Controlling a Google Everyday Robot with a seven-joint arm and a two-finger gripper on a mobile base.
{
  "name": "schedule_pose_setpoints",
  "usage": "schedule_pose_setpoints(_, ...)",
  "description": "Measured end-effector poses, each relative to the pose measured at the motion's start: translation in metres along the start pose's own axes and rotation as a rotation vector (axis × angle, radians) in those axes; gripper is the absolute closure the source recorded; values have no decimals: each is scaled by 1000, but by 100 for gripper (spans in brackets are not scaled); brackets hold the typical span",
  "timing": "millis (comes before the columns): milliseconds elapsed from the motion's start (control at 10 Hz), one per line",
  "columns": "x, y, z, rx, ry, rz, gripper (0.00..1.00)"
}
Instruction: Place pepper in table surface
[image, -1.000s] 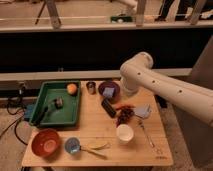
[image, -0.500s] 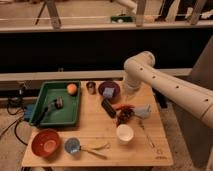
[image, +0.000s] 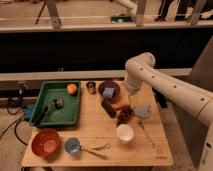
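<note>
While holding the gripper (image: 128, 102) well above the table surface (image: 95, 131), up over the pepper (image: 119, 106), gives no telling of open or clamped.

A single camera covers the scene. It sits high on the near long side of the large light tan wooden table surface (image: 95, 127) and looks forward and down, so the plank top slopes away from it and all of it fits in frame at middle distance. The green plastic tray (image: 60, 84) lies left of centre. Beyond the far edge the view takes in a dark wall band (image: 75, 55) and a pale railing (image: 100, 27). The white robot arm (image: 170, 87) enters from the right edge and bends down near the centre. Its gripper (image: 130, 99) hangs over the far right part of the tabletop, seen from the front and above.
</note>
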Motion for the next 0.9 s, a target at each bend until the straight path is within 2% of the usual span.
schedule_pose_setpoints(500,21,-9,25,2,-48,106,20)
schedule_pose_setpoints(900,28,-19,43,47,-70,113,20)
